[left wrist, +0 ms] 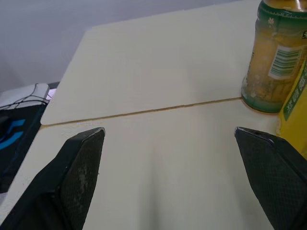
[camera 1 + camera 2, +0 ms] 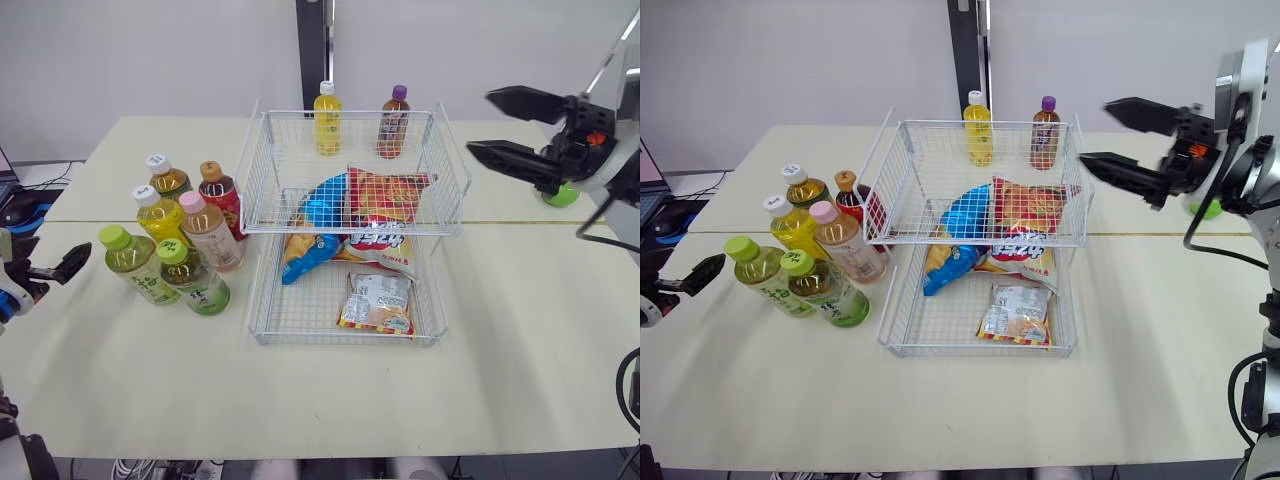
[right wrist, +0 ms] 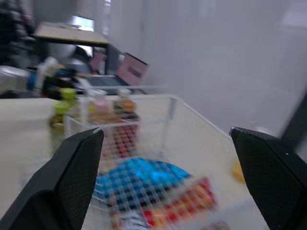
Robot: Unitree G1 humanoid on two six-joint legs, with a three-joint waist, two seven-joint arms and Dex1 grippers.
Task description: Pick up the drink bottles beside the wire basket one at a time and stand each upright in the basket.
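Right hand (image 2: 480,122) wide open, empty, near basket (image 2: 350,112); left hand (image 1: 167,132) open, empty; bottle (image 1: 271,57) label shows barcode.

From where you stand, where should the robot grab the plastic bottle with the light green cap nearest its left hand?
Around its straight label section, below the shoulder. The upright plastic bottle with the light green cap has bare table on its left, facing the open left hand, while other bottles crowd its right and back. Come sideways from the left.
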